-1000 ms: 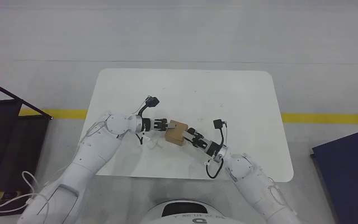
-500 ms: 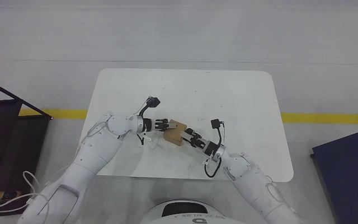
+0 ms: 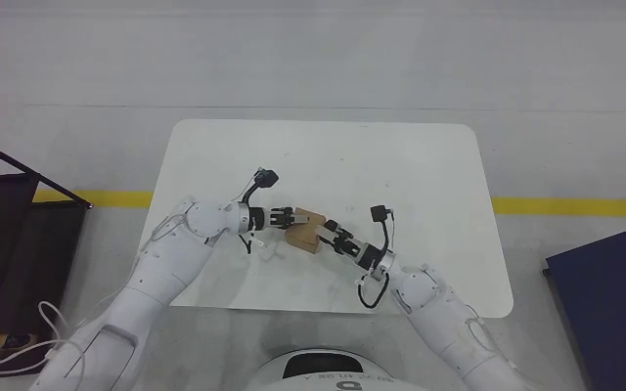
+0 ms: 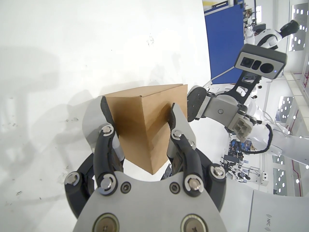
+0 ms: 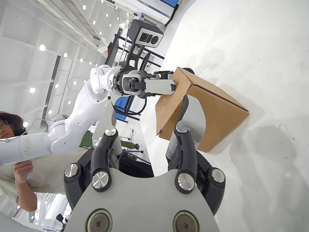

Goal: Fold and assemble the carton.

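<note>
Brown cardboard carton (image 3: 309,232) rests on the white desk (image 3: 421,166) just below the overhead frame's centre, left jaws clamped across its sides, seemingly to steady it, while the right jaws, apart, straddle its end flap, probably to fold it.

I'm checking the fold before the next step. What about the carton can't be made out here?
Top view: the carton is too small to show its seams; the left gripper and right gripper cover its ends.
Left wrist view: its far side, hidden behind its near faces.
Right wrist view: its inside, behind a flap and the right gripper's finger.
All views: its underside, facing the table.
</note>
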Controlling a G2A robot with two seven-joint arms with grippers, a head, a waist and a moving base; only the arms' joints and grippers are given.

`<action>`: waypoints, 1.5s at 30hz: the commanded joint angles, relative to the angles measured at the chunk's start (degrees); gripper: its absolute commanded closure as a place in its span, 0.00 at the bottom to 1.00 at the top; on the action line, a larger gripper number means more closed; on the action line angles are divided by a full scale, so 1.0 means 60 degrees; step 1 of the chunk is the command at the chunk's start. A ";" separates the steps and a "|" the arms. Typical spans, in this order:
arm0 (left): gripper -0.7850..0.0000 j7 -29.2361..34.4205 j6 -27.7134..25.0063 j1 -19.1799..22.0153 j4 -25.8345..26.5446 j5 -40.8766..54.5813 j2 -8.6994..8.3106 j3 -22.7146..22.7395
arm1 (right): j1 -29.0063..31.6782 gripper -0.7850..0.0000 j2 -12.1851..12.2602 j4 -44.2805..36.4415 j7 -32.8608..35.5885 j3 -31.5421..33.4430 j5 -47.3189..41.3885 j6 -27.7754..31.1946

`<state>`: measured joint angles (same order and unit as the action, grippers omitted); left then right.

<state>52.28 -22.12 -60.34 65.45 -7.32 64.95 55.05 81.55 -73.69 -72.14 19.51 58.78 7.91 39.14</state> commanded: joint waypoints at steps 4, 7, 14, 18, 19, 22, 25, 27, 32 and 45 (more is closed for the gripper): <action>0.10 0.0006 -0.0260 -0.0126 0.0177 0.0248 -0.0044 0.0141 | 0.0072 0.36 0.0036 -0.0200 0.0063 0.0052 0.0027 -0.0056; 0.00 0.0041 -0.0412 -0.0194 0.0220 0.0367 -0.0083 0.0256 | 0.0113 0.37 0.0060 -0.0353 0.0030 0.0105 0.0091 -0.0071; 0.06 0.0063 -0.0937 -0.0394 0.0130 0.0839 -0.0154 0.0492 | 0.0257 0.39 0.0133 -0.0764 -0.0030 0.0250 0.0514 -0.0304; 0.08 0.0031 -0.1297 -0.0484 -0.0125 0.1281 -0.0163 0.0578 | 0.0349 0.40 0.0168 -0.0963 -0.0155 0.0351 0.0699 -0.0467; 0.09 -0.0028 -0.1416 -0.0513 -0.0201 0.1448 -0.0161 0.0610 | 0.0383 0.40 0.0182 -0.1020 -0.0181 0.0392 0.0755 -0.0501; 0.11 -0.0243 -0.1891 -0.0593 -0.0463 0.1975 -0.0146 0.0710 | 0.0492 0.41 0.0226 -0.1211 -0.0204 0.0503 0.0932 -0.0628; 0.13 -0.0394 -0.2377 -0.0652 -0.0713 0.2423 -0.0116 0.0731 | 0.0605 0.42 0.0265 -0.1417 -0.0227 0.0589 0.1115 -0.0758; 0.16 -0.0365 -0.2487 -0.0618 -0.0871 0.2548 -0.0098 0.0698 | 0.0668 0.42 0.0286 -0.1541 -0.0221 0.0627 0.1213 -0.0832; 0.19 -0.0248 -0.2653 -0.0484 -0.1137 0.2725 -0.0045 0.0564 | 0.0760 0.42 0.0320 -0.1770 -0.0164 0.0628 0.1452 -0.1034; 0.23 -0.0113 -0.2868 -0.0241 -0.1504 0.3015 0.0092 0.0227 | 0.0681 0.40 0.0306 -0.1828 -0.0221 0.0287 0.2022 -0.1350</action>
<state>51.54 -39.26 -61.89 56.52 10.75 65.45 56.56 85.76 -71.81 -83.11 18.27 60.75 19.93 31.13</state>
